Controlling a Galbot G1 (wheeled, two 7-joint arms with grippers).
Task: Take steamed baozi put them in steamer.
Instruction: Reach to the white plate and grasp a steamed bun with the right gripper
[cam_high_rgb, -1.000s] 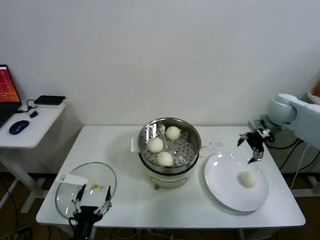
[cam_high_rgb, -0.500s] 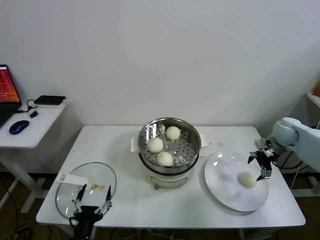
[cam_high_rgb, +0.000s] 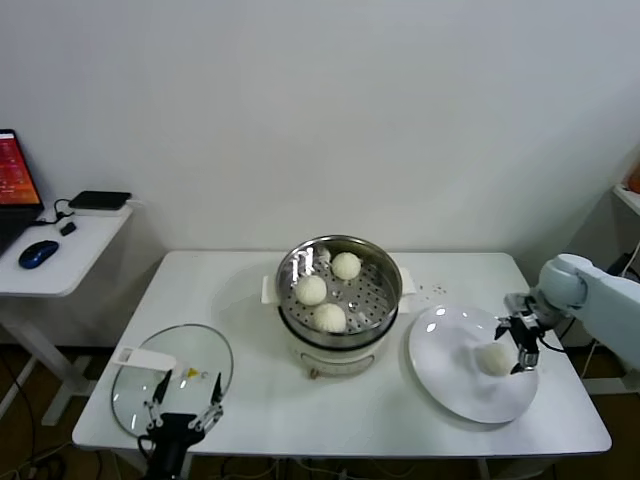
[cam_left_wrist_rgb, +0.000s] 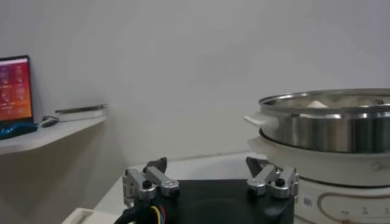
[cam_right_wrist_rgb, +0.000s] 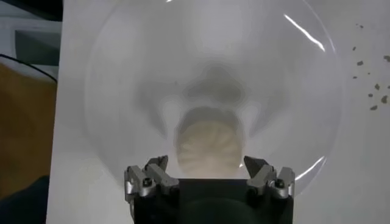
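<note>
The steamer (cam_high_rgb: 388, 268), a steel basket on a cream pot, stands mid-table with three steamed baozi (cam_high_rgb: 329, 317) inside. One more baozi (cam_high_rgb: 494, 358) lies on the white plate (cam_high_rgb: 450, 385) to its right. My right gripper (cam_high_rgb: 520, 345) hangs open just over that baozi's right side. In the right wrist view the baozi (cam_right_wrist_rgb: 208, 145) lies just ahead of the gripper (cam_right_wrist_rgb: 207, 165), in line with the gap between its spread fingertips, and they do not touch it. My left gripper (cam_high_rgb: 183, 392) is parked open at the front left, and in the left wrist view (cam_left_wrist_rgb: 207, 165) it holds nothing.
A glass lid (cam_high_rgb: 150, 360) with a white handle lies at the table's front left, under the left gripper. A few crumbs (cam_high_rgb: 435, 290) dot the table behind the plate. A side desk (cam_high_rgb: 60, 250) with a laptop and mouse stands to the left.
The right gripper has come down and forward from behind the plate to the baozi on it, staying open. The left arm has not moved.
</note>
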